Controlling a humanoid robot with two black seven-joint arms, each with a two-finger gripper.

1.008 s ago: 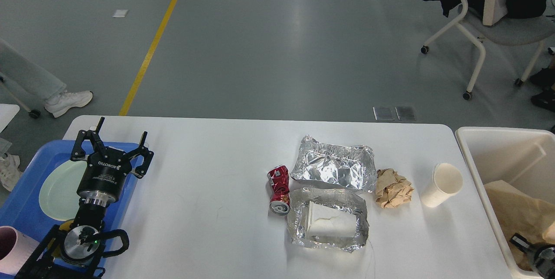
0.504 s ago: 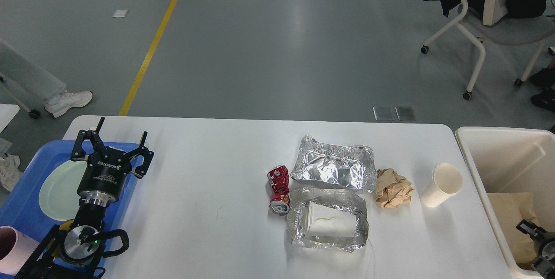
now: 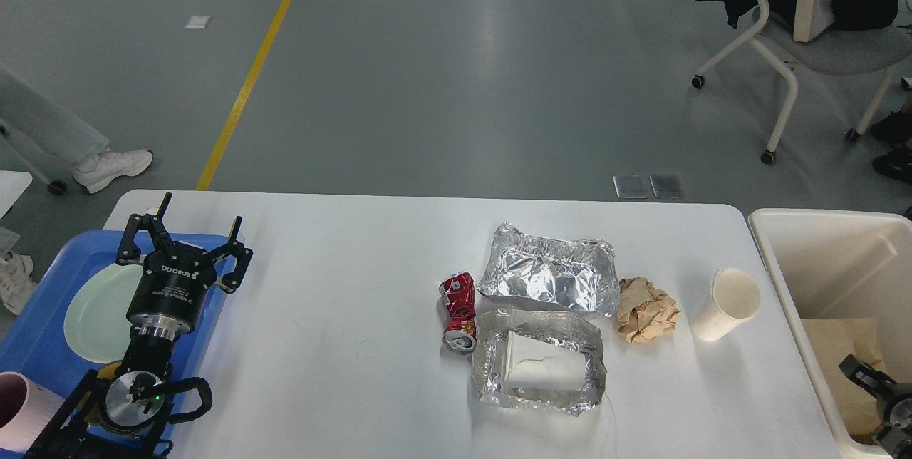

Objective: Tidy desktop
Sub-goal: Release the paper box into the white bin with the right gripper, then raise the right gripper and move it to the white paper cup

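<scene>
The white desktop [image 3: 342, 288] holds a crushed red can [image 3: 458, 311], an empty foil tray [image 3: 548, 277], a second foil tray [image 3: 491, 373] with a white paper box [image 3: 539, 368] in it, a crumpled brown paper ball [image 3: 645, 309] and a white paper cup [image 3: 727, 303] standing upright. My left gripper [image 3: 198, 220] is open and empty above the blue tray's right edge. My right gripper [image 3: 858, 370] is low inside the cream bin, small and dark, over brown paper [image 3: 833, 345].
A blue tray [image 3: 43, 345] at the left holds a pale green plate [image 3: 96, 313] and a pink cup [image 3: 14, 416]. The cream bin [image 3: 826, 259] stands off the table's right end. A chair [image 3: 805, 38] and a person's legs stand on the floor beyond.
The brown paper in the bin has dropped lower and lies flatter. My right gripper has shifted up a little inside the bin. My left arm has not moved.
</scene>
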